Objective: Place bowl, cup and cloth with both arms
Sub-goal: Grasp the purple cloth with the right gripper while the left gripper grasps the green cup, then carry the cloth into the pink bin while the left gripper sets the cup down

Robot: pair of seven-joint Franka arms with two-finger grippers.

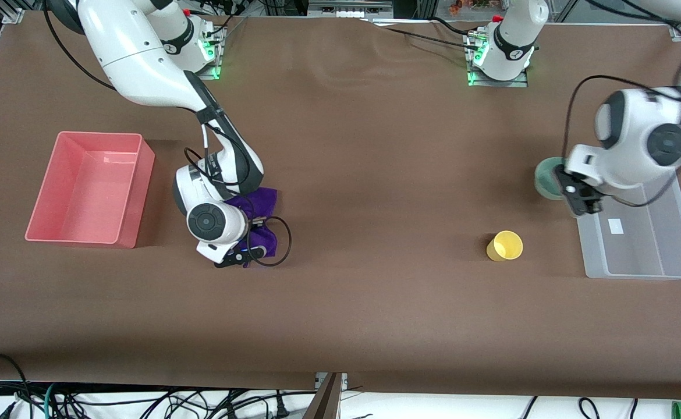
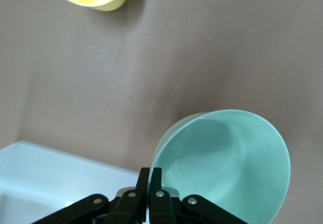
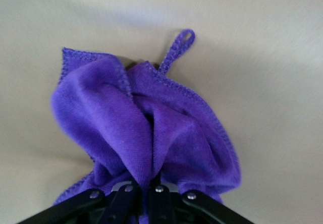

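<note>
The fuzzy deep-purple towelling cloth (image 3: 151,133) is showing a stitched hem. The smooth sage-green plastic bowl (image 2: 227,168) is gleaming softly, as is the plain yellow plastic cup (image 1: 504,245). The matt brown bench (image 1: 375,174) is looking faintly rippled. The pink plastic bin (image 1: 90,189) is shining; the clear plastic bin (image 1: 643,244) is looking frosted.

Sage-green bowl (image 1: 548,178) is held upright, pinched by the rim, right beside the clear bin. Yellow cup (image 1: 504,245) sits alone on the counter, nearer the front camera. Fuzzy purple cloth (image 1: 257,216) is bunched up, gathered into folds.
</note>
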